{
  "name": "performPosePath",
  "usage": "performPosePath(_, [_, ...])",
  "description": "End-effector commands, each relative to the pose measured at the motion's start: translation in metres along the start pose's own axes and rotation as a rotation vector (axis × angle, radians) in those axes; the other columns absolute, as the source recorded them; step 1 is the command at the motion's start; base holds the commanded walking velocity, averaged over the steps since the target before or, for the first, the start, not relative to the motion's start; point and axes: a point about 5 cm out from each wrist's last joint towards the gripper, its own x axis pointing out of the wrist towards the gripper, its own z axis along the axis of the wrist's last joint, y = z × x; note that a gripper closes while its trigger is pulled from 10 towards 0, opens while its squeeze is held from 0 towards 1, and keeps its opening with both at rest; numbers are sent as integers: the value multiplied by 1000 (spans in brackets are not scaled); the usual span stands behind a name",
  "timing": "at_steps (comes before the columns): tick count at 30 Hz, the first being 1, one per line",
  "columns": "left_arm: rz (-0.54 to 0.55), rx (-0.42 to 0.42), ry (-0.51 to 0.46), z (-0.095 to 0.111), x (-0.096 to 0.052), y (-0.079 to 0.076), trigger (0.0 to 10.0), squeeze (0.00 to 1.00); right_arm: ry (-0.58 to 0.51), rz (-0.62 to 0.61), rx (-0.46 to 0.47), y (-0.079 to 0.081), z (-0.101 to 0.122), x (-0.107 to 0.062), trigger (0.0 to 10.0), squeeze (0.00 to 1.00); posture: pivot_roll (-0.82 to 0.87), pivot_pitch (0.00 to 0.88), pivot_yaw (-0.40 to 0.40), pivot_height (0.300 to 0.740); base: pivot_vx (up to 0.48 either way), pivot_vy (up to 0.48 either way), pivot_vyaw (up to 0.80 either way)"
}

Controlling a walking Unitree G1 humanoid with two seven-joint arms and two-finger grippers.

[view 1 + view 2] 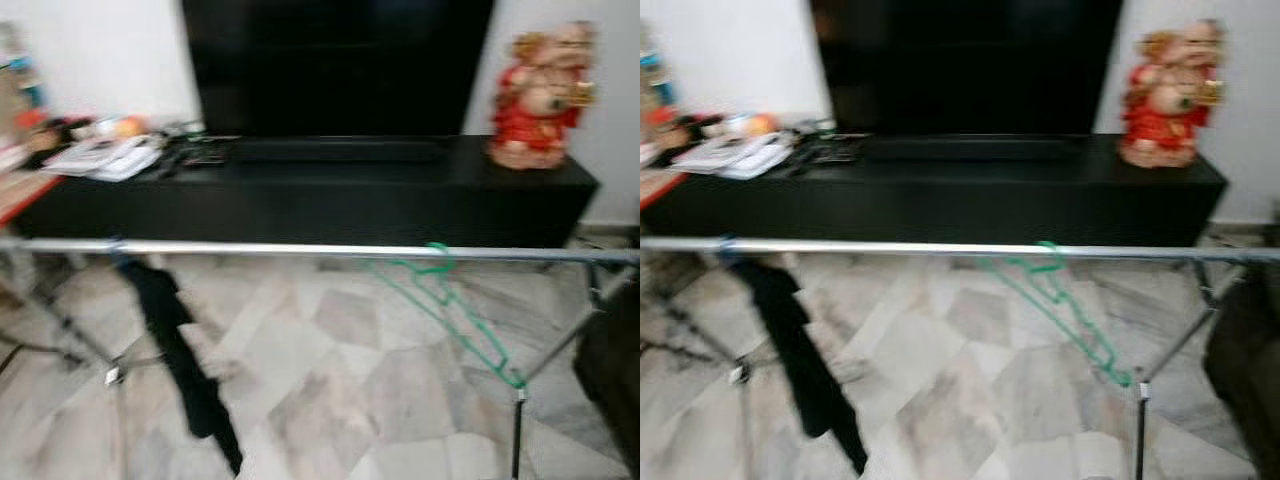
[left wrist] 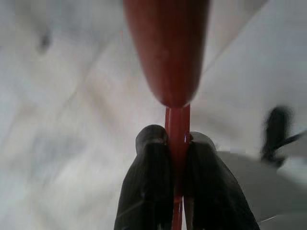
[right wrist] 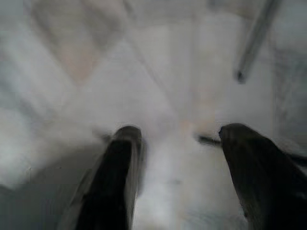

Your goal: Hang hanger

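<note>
The red hanger (image 2: 176, 62) is pinched between the two black fingers of the left gripper (image 2: 178, 139), which grips a thin red bar of it while a thicker red part runs on past the fingertips toward the camera's far side; below it lies only pale marble floor (image 2: 72, 120). So the pick-up looks done and the hanging is not. The silver rail (image 1: 300, 249) of the clothes rack crosses the head views in front of the black TV console (image 1: 320, 195), and it already carries a green hanger (image 1: 445, 300) toward the right and a black garment (image 1: 180, 350) toward the left (both views are blurred, so the robot is probably on the move). The right gripper (image 3: 180, 136) hangs with its fingers spread wide and nothing between them. What I judge is left: raise the red hanger to the rail, hook it on a bare stretch between the two items, and let go.
</note>
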Motion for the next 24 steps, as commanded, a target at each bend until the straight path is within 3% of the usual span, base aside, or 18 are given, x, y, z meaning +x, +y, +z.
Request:
performPosePath(1, [36, 10, 23, -10, -4, 14, 10000, 0, -48, 39, -7, 13, 19, 4, 10000, 0, 74, 0, 13, 740, 420, 0, -744])
performPosePath(11, [-12, 31, 36, -8, -4, 11, 10000, 0, -50, 54, -30, 13, 21, 5, 10000, 0, 108, 0, -2, 740, 394, 0, -41])
performPosePath(20, [-47, 36, 2, -5, -3, 8, 10000, 0, -48, 63, -47, 13, 22, 4, 10000, 0, 131, 0, -14, 740, 0, 0, 0])
performPosePath(24, [-138, 68, -32, 1, -3, 2, 10000, 0, -50, 54, -51, 11, 23, 4, 10000, 0, 155, 0, -25, 740, 0, 0, 0])
